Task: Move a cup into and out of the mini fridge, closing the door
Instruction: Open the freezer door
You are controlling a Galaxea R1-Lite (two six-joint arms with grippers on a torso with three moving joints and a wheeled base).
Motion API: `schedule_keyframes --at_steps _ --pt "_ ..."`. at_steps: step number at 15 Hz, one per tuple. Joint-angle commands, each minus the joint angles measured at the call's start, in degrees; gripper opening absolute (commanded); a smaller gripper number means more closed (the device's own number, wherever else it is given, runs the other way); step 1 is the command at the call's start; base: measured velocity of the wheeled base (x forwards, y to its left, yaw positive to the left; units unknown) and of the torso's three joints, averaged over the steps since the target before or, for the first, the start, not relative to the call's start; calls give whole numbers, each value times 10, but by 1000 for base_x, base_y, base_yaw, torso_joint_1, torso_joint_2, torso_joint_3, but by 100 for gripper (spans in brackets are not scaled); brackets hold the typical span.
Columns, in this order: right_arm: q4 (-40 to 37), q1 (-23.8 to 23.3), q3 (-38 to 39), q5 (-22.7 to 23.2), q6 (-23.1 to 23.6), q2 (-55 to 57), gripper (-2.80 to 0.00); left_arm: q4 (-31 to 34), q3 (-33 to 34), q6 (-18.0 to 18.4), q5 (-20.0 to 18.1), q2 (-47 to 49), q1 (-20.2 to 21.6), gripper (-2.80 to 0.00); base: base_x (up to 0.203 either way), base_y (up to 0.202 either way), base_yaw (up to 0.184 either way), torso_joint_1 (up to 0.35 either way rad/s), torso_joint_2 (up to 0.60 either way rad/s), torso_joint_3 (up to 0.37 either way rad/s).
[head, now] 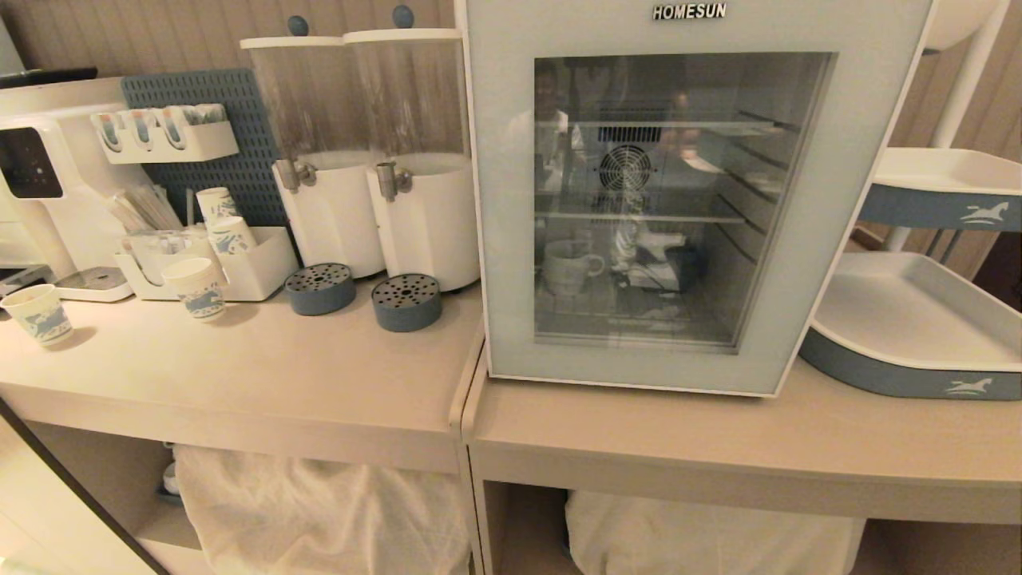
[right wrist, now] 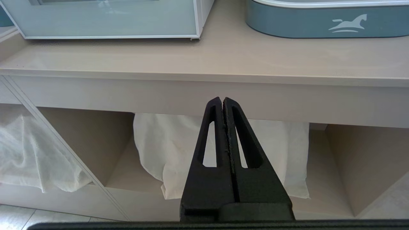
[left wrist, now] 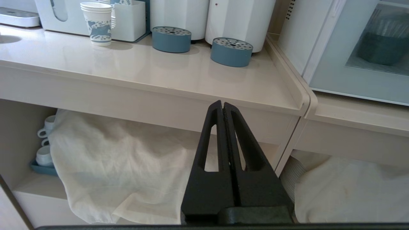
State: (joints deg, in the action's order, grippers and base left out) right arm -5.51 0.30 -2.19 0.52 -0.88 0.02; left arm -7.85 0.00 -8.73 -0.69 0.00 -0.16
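Note:
The white mini fridge (head: 870, 200) marked HOMESUN stands on the right-hand counter with its door (head: 511, 239) closed flat. Through the glass I see the small white cup (head: 568, 267) with a loop handle, on the fridge's lower level at the left. Neither arm shows in the head view. My left gripper (left wrist: 222, 105) is shut and empty, hanging in front of the left counter's edge, below the counter top. My right gripper (right wrist: 222, 101) is shut and empty too, in front of the right counter's edge, below the fridge door (right wrist: 105, 19).
Two white drink dispensers (head: 375, 208) with blue drip cups (head: 407, 302) stand left of the fridge. Paper cups (head: 196, 287) and an organiser sit further left. A blue-and-white tray (head: 910, 319) lies right of the fridge. White cloths (head: 319, 511) hang in the shelves under both counters.

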Motion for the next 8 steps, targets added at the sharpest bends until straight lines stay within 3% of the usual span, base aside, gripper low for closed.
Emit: schedule_keyframes --at_steps 1,8 --pt "0 0 0 0 0 1 -280 -1 23 -1 0 -3 0 -280 0 0 0 0 0 0" --pt "0 0 0 0 -2 1 -280 -1 23 -1 0 -3 0 -280 0 0 0 0 0 0"
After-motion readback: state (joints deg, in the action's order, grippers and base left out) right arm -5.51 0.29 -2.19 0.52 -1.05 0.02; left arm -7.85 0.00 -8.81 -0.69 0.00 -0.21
